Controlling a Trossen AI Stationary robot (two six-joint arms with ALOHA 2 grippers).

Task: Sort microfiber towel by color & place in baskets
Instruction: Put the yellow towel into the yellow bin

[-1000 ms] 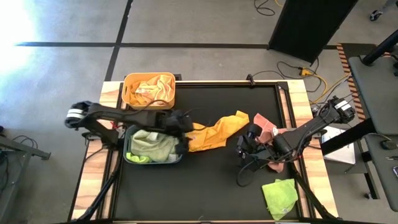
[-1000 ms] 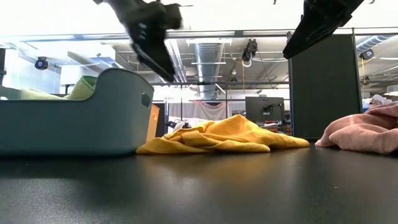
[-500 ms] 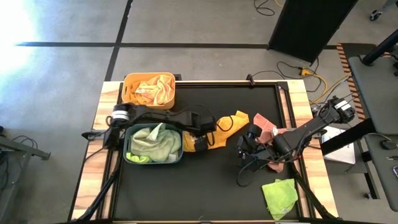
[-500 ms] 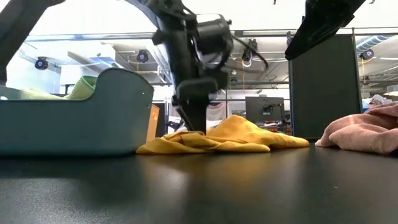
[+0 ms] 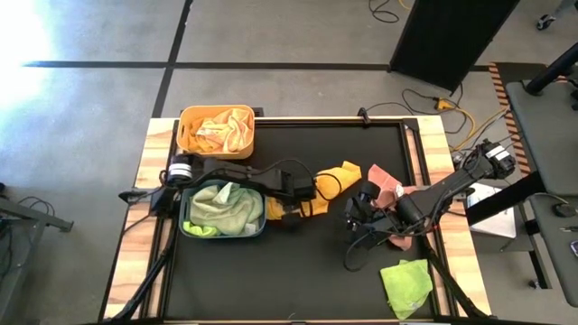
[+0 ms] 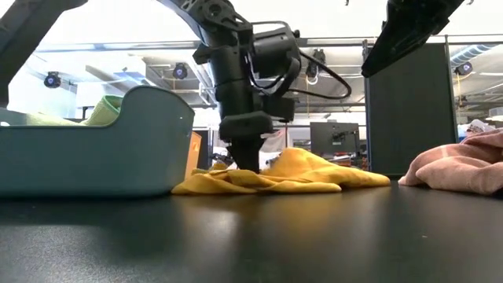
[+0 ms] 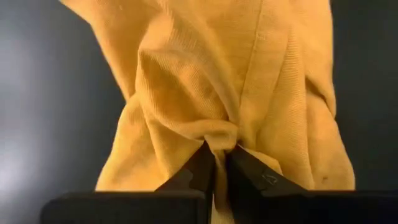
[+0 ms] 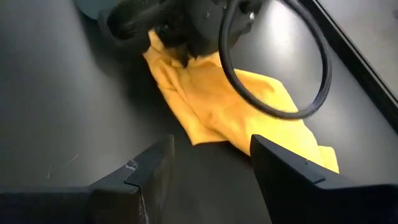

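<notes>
Left claw (image 6: 245,163) is down on the yellow towel (image 5: 327,188), just beside the blue-grey basket (image 5: 223,231). In the left wrist view its fingers (image 7: 200,171) are clenched on a pinched ridge of the cloth, which puckers toward them. The grasp sits at the towel's end nearest that basket, probably so the rest will trail free when lifted.

The yellow towel lies on the black desk (image 5: 298,280), stretched away from the blue-grey basket toward the pink towel (image 5: 386,183). The orange basket (image 5: 216,131) stands just behind the blue-grey one and already holds yellow cloth; the blue-grey basket holds a green towel (image 5: 219,208). Judgement: the gripped towel belongs in the orange basket.

Right claw (image 8: 211,168) hangs released above the desk, on the far side of the yellow towel from the blue-grey basket, near the pink towel, waiting. A second green towel (image 5: 406,283) lies well apart, by the desk's front edge.

Risk: a thin pinch may slip under the cloth's weight.
</notes>
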